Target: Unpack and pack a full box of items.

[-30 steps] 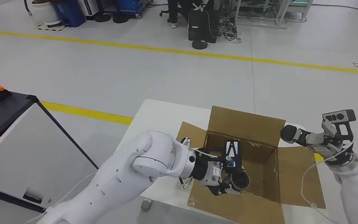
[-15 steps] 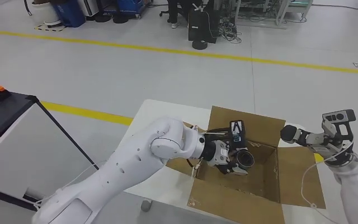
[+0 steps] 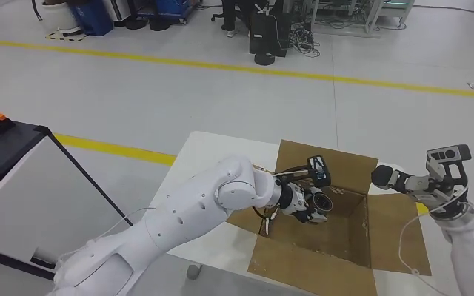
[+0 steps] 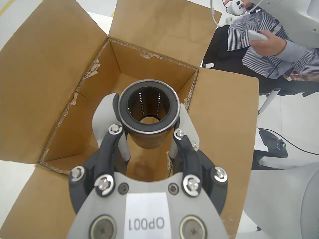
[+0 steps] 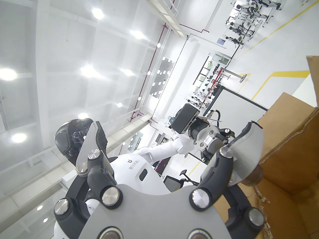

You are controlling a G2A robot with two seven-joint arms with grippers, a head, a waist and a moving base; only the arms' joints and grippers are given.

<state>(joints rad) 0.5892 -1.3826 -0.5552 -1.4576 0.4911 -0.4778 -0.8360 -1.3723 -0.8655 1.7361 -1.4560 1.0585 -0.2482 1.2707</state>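
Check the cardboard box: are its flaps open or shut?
Open: the cardboard box has its flaps spread outward, leaving the interior exposed.

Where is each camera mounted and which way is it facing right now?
Top view: above the arms, looking down at the table and open cardboard box; the left gripper holds a metal bearing over it, the right arm at its side.
Left wrist view: on the left wrist, looking down past gripper and bearing into the box.
Right wrist view: on the right wrist, tilted up toward the ceiling, past its open right gripper.
Shared: all three show the box and the left gripper.
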